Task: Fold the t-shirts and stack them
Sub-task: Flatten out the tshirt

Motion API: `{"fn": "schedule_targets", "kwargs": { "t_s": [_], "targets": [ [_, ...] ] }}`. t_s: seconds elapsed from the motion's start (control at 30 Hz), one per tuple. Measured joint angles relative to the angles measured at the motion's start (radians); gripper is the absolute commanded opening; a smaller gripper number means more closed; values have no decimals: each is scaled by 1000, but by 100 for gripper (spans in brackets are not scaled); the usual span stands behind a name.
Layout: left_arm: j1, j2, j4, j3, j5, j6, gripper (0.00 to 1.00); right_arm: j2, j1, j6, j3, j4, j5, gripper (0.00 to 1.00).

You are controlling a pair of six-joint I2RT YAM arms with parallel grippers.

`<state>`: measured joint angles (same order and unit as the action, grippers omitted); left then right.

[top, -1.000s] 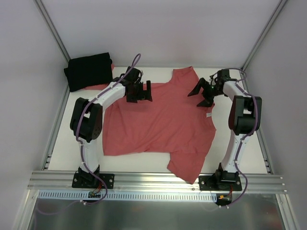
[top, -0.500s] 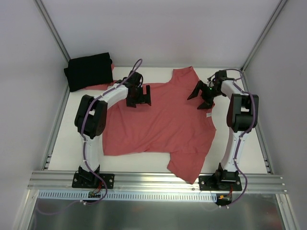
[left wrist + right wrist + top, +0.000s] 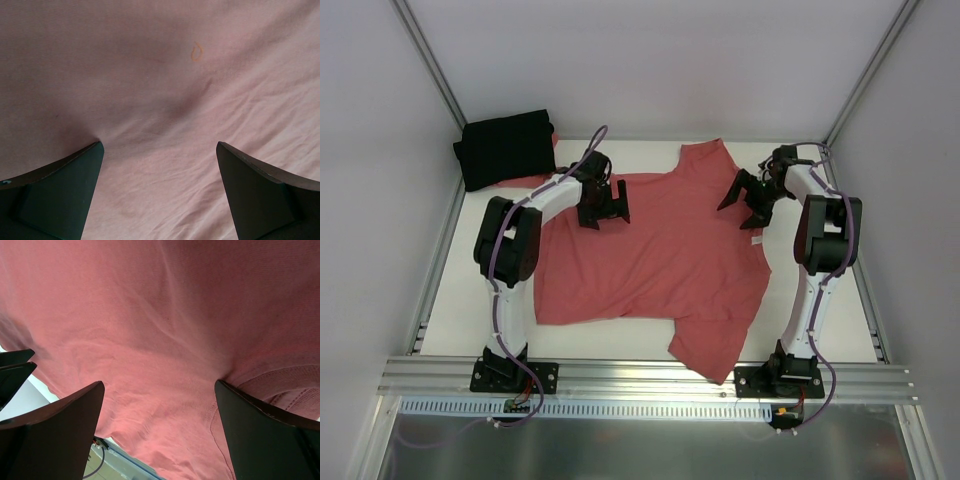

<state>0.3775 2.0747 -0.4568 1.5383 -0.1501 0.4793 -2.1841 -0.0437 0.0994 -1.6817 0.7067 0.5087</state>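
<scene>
Pale grey wall panels (image 3: 650, 60) close in the cell on three sides, with slanted metal corner posts (image 3: 428, 65) at 11 and 1 o'clock, and an aluminium rail (image 3: 650, 378) carrying both arm bases runs along the 6 o'clock edge. The desk (image 3: 450, 300) is plain white and matte. Most of its middle is covered by the coral-red t-shirt (image 3: 650, 260). This shirt lies opened out and mostly flat, with shallow wrinkles. One sleeve points to 12 o'clock and the other trails to about 5 o'clock, nearly reaching the rail, while the straight hem faces 9 o'clock. Its neck is on the 3 o'clock side, where a small white label (image 3: 756, 240) shows just beside the right arm. The right wrist view shows the ribbed collar seam (image 3: 285, 385) close up. The left wrist view shows a small orange ring-shaped mark (image 3: 197, 51) on the fabric. The black t-shirt (image 3: 505, 148) sits folded into a compact rectangle in the 10 o'clock corner, against the wall and apart from both arms. The left pincer (image 3: 605, 210) hangs low over the coral-red shirt's far part at about 11 o'clock, with its fingers spread wide and nothing between them. The right pincer (image 3: 742, 205) is over the shoulder area at about 2 o'clock, equally spread and empty. I cannot tell whether either one's tips touch the cloth.
</scene>
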Motion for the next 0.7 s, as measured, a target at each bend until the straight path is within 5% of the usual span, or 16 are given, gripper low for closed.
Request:
{"fn": "schedule_targets", "kwargs": {
  "t_s": [0.7],
  "targets": [
    [-14, 31, -17, 31, -151, 22, 99, -11, -65, -8, -28, 59, -49, 99]
  ]
}}
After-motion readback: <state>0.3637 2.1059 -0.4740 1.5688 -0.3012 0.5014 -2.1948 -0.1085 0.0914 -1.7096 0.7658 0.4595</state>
